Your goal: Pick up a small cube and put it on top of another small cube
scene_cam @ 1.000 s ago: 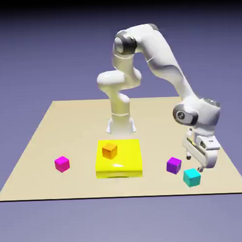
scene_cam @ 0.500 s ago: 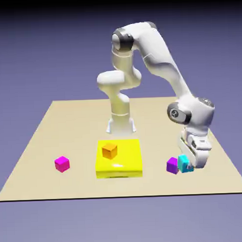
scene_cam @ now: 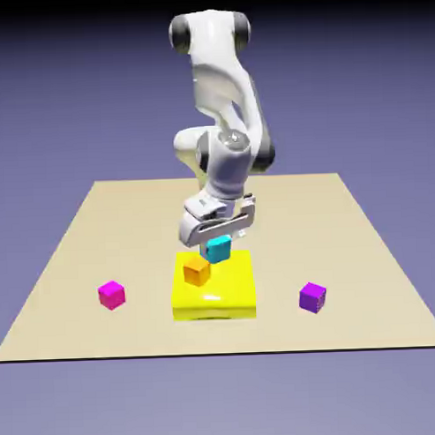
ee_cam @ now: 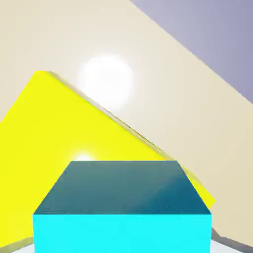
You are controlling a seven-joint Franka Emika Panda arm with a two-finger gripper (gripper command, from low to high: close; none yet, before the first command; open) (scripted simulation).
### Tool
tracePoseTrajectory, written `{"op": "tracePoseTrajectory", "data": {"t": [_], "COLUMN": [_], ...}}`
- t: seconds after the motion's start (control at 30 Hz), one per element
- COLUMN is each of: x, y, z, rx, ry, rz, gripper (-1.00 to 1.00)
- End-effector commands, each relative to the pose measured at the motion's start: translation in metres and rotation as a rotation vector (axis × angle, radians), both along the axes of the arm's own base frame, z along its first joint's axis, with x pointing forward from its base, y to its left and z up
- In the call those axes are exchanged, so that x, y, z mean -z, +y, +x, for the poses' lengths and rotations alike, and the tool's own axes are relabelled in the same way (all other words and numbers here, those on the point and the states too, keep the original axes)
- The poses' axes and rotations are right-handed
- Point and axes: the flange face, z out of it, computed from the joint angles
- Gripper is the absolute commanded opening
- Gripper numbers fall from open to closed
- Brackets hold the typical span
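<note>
**Cyan cube carried in over the orange one**

The gripper [scene_cam: 216,240] is clamped on the small cyan cube [scene_cam: 219,248], which hangs clear of every surface — lifted, not resting. In the exterior view it sits just above and slightly to that view's right of the small orange cube [scene_cam: 196,272], the two close but seemingly not yet touching. The orange cube stands near the middle of the flat yellow block [scene_cam: 225,294], and that block lies on the table [scene_cam: 72,253] midway between the side edges, somewhat nearer the front edge than the back.

The hand view agrees: the cyan cube [ee_cam: 122,205] fills the lower part of the picture, large and squarely between where the fingertips would show, hiding them. Behind it spreads the yellow block [ee_cam: 54,138] and the bare table [ee_cam: 163,74]; the orange cube cannot be seen there, probably masked by the held cube.

Why held this way: a stack needs the carried cube brought over its target from above, so the arm is folded in toward the table's middle with the hand pointing down. The jaws are squeezed in on the cube's sides, no wider than the cube itself.

My reading is that the carry is nearly over; alignment looks slightly off, so a small shift toward the exterior view's left seems needed before lowering. A magenta cube [scene_cam: 112,294] near the front left corner and a purple cube [scene_cam: 312,297] toward the front right lie well apart from the work.
</note>
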Motion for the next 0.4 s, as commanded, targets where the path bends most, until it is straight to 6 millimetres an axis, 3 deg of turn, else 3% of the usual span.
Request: {"op": "tracePoseTrajectory", "data": {"t": [0.0,0.07,0.23,0.27,0.3,0.33,0.37], "x": [-0.002,-0.004,0.063,0.065,0.065,0.065,0.052], "y": [-0.012,-0.021,-0.023,-0.023,-0.023,-0.023,-0.023], "z": [-0.011,-0.020,-0.028,-0.028,-0.028,-0.028,-0.025], "rx": [0.070,0.126,0.126,0.126,0.126,0.126,0.126], "ry": [-0.001,-0.001,-0.001,-0.001,-0.001,-0.001,-0.001], "rz": [0.015,0.030,0.030,0.030,0.030,0.030,0.030], "gripper": [-1.00,-1.00,-1.00,-1.00,1.00,1.00,1.00]}}
